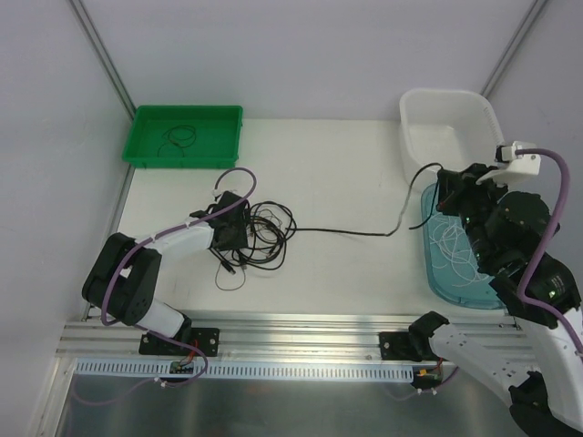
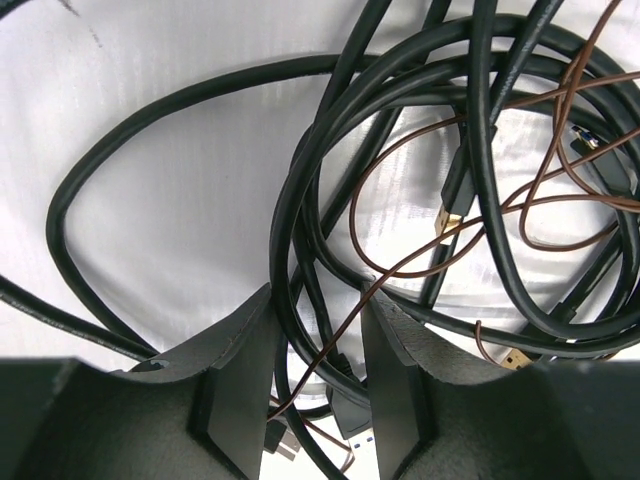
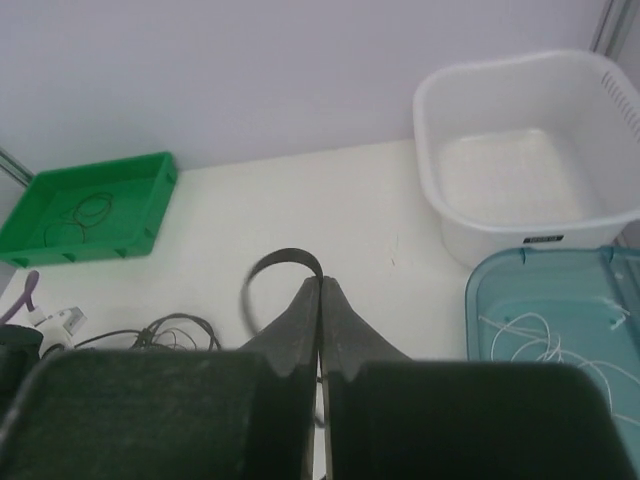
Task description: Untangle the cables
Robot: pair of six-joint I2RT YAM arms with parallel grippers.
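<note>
A tangle of black cables [image 1: 269,237] lies left of the table's middle. In the left wrist view it is several black loops [image 2: 330,180] with a thin brown cord [image 2: 540,190] and gold-tipped plugs [image 2: 450,215]. My left gripper [image 1: 242,238] is only partly open, its fingers [image 2: 235,370] astride a few black strands and the brown cord [image 2: 318,330]. One black cable [image 1: 346,231] runs from the tangle rightwards up to my right gripper [image 1: 444,187], which is shut on it; it arcs from the closed tips [image 3: 321,285] as a loop [image 3: 270,262]. A thin white cable [image 1: 454,248] lies in the teal tray [image 1: 434,273].
A green tray [image 1: 146,150] at the back left holds a thin coiled cord [image 1: 179,137]. A white tub [image 1: 405,137] stands at the back right, just behind the teal tray. The metal rail [image 1: 291,332] runs along the near edge.
</note>
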